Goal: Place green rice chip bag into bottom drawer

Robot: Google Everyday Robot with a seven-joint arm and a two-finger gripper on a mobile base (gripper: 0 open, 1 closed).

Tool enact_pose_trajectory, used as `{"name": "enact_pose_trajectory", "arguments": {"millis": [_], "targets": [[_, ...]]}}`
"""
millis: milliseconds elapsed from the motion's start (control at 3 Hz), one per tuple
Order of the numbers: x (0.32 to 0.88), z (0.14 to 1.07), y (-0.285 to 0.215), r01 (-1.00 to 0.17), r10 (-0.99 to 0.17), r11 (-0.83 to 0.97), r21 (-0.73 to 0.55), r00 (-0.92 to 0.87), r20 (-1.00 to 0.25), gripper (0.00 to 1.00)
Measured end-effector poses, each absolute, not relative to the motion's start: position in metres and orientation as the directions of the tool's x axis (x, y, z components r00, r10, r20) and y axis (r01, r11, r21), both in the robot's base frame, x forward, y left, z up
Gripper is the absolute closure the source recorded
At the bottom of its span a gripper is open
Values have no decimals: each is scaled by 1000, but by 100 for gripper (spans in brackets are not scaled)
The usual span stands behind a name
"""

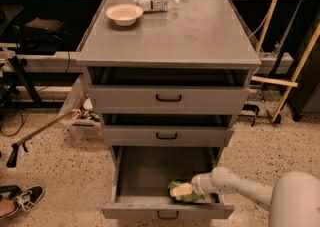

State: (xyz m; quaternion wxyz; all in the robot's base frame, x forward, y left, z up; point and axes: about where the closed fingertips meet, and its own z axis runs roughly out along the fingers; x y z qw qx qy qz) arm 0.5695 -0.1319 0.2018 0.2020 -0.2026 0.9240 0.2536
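The bottom drawer (150, 171) of the grey three-drawer cabinet is pulled open. The green rice chip bag (189, 197), crinkled and bright green with a yellow patch, lies inside it at the front right, near the drawer's front wall. My gripper (184, 190) reaches into the drawer from the right at the end of the white arm (235, 185). It sits right at the bag, over its top. The part of the bag under the gripper is hidden.
A white bowl (124, 13) and a clear water bottle (156, 3) lying on its side are on the cabinet top (190, 36). The two upper drawers (169, 98) stick out slightly. A bin (80, 116) and a stick (42, 132) lie left; a broom (292, 78) leans right; shoes (17, 201) lie at lower left.
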Motion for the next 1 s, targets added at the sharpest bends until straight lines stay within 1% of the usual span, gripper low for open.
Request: {"name": "enact_pose_trajectory", "arguments": {"millis": [333, 667, 1000], "targets": [[569, 202, -132, -477, -272, 789, 387, -836, -476, 0], [563, 226, -129, -490, -282, 793, 361, -821, -496, 0], [572, 307, -149, -455, -211, 842, 291, -774, -597, 0]]}}
